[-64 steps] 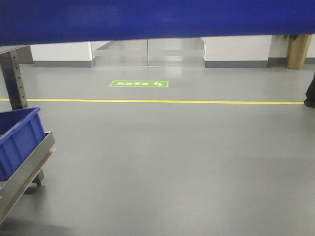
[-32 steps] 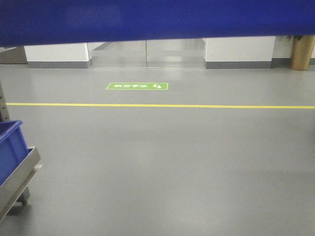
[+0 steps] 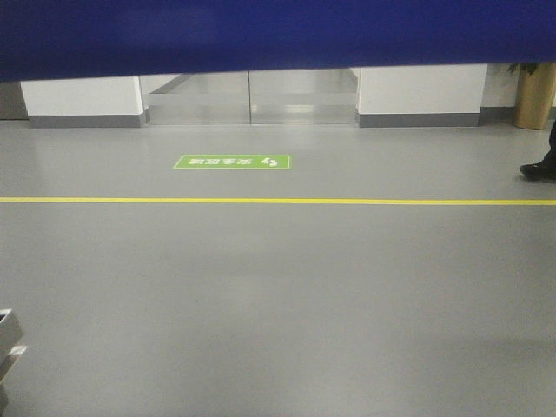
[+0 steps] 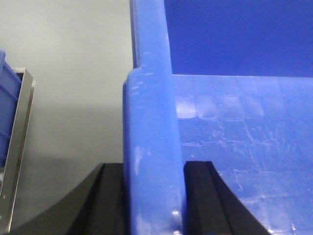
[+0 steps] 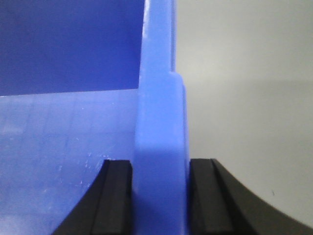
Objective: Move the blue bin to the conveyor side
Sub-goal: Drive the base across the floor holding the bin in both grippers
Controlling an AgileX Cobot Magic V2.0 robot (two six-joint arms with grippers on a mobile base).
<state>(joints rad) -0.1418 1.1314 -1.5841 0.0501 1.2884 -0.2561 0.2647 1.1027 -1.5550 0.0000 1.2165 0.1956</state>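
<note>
While blue bin (image 4: pixel 151 122) is held off floor (image 3: pixel 278 304), its rim is pinched by left gripper (image 4: pixel 154 196) and right gripper (image 5: pixel 160 196). Metal rack (image 3: pixel 7 334) is almost gone from view now; bin is likely being carried toward conveyor side, not seen yet.
</note>
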